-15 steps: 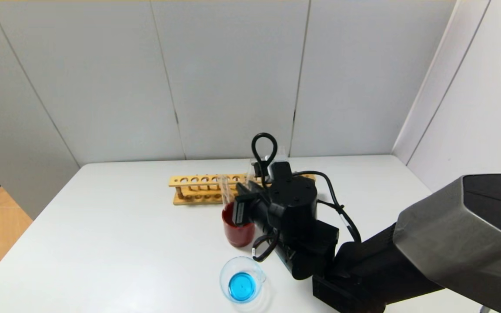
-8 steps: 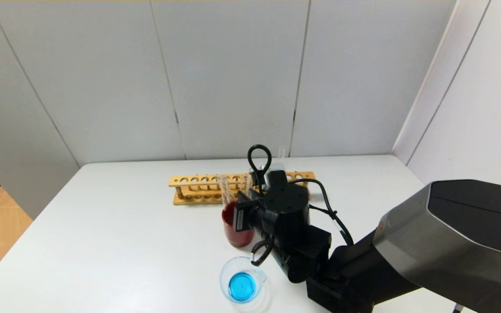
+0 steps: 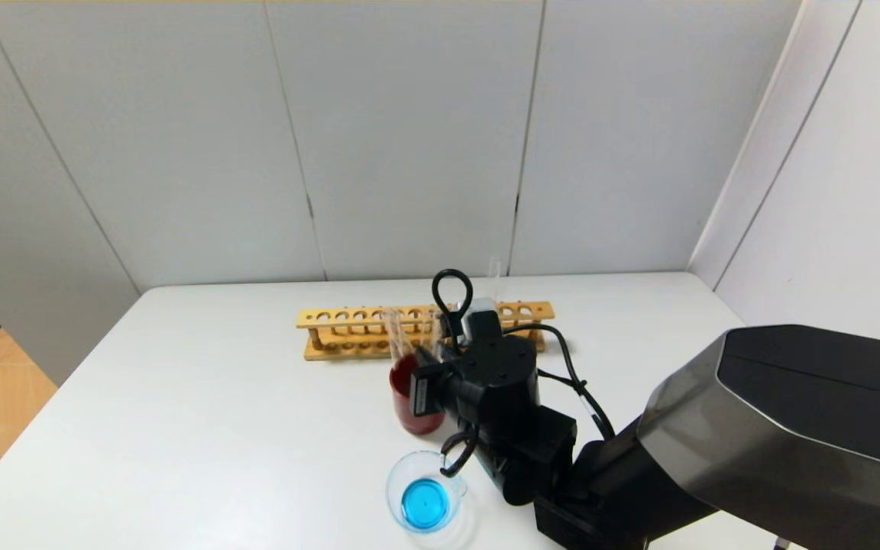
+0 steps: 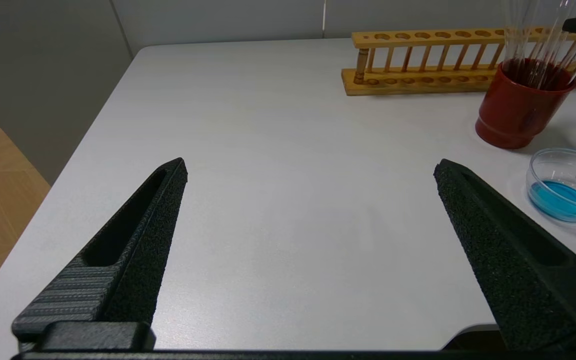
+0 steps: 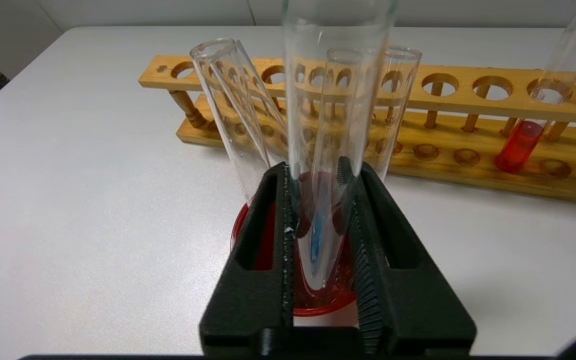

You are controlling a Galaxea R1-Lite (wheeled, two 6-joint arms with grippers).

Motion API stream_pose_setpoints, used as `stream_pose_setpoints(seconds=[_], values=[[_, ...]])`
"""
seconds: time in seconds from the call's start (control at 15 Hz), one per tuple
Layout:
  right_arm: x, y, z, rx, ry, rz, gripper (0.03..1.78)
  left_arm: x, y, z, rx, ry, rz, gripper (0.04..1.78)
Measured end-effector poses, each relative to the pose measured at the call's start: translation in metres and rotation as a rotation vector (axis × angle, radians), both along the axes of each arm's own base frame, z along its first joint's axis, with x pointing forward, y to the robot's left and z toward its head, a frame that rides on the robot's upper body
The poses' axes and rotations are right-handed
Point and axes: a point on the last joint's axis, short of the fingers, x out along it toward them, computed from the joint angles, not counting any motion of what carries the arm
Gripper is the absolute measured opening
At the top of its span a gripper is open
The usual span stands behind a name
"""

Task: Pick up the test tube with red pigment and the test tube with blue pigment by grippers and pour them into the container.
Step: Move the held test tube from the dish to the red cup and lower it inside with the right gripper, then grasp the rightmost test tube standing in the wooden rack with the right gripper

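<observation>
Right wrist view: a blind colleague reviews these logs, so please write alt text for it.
The right gripper grips a clear test tube streaked with blue, its rounded end inside a dark red cup holding other empty tubes. Behind, a wooden rack holds the test tube with red pigment.

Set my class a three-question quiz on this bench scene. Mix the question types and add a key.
1. True or false: the left end effector is open and empty, and the test tube with red pigment stands in the wooden rack.
2. What does the container hold? A) red liquid B) blue liquid C) nothing
3. Fill in: the right end effector has the test tube with blue pigment between its fingers, above the ___ cup.
Key: 1 true; 2 B; 3 red.
</observation>
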Motion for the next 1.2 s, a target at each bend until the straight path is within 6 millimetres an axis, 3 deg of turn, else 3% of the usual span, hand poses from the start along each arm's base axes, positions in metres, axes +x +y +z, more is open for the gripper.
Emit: stream_pose_setpoints(seconds=[0.13, 0.4, 0.6, 0.73, 0.93, 1.07, 1.2], values=[[0.000, 0.000, -0.002, -0.003, 0.003, 0.001, 0.66, 0.000, 0.000, 0.000, 0.000, 0.000, 0.000, 1.75], [0.000, 0.000, -0.005, -0.011, 0.009, 0.003, 1.33, 0.000, 0.000, 0.000, 0.000, 0.000, 0.000, 1.75], [-0.001, 0.000, 0.000, -0.017, -0.003, 0.005, 1.65, 0.000, 0.000, 0.000, 0.000, 0.000, 0.000, 1.75], [-0.002, -0.003, 0.014, -0.011, -0.032, 0.007, 1.74, 0.000, 0.000, 0.000, 0.000, 0.000, 0.000, 1.75], [-0.008, -0.012, 0.056, -0.030, -0.137, 0.017, 1.75, 0.000, 0.000, 0.000, 0.000, 0.000, 0.000, 1.75], [-0.016, -0.023, 0.083, -0.077, -0.191, 0.022, 1.75, 0.000, 0.000, 0.000, 0.000, 0.000, 0.000, 1.75], [-0.025, -0.040, 0.097, -0.119, -0.185, 0.015, 1.75, 0.000, 0.000, 0.000, 0.000, 0.000, 0.000, 1.75]])
